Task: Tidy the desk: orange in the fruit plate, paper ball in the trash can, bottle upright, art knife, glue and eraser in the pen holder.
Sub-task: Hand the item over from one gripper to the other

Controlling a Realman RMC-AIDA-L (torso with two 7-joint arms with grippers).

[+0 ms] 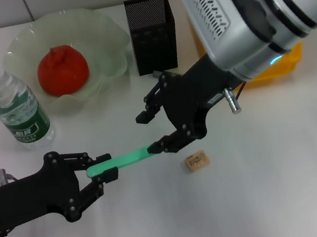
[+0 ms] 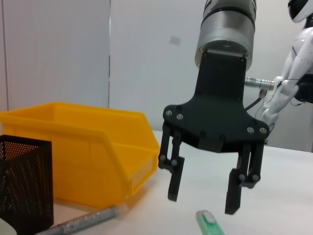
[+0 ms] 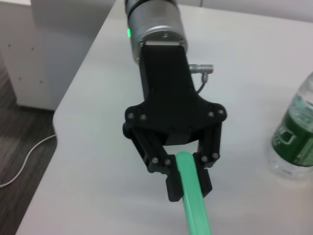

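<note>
Surface: white desk, pale wall behind, everything lit evenly.
Art knife: slim green plastic stick, held level above the desk between the two grippers; likely light, stiff and smooth, so it could slip or pivot if pinched only at a tip.
Left gripper: low on the robot's left, fingers closed on the knife's near end; right wrist view shows the green handle clamped between its pads.
Right gripper: centre of desk, jaws open above the knife's far end, lower finger at the tip, no clamp yet by the look of it.
Grip advice: take it across the flat sides, further in from the tip, before the left lets go.
Eraser: tiny tan block on the desk just beside the right gripper, free; small, needs a fine pinch.
Orange: already in the fruit plate.
Bottle: upright, left of the plate.
Pen holder: black mesh cup behind the right gripper.
Trash can: yellow, mostly hidden by the right arm in head view.
Hidden: paper ball and glue not visible; silvery pen-like thing by the bin, can't identify; knife blade end unclear.
</note>
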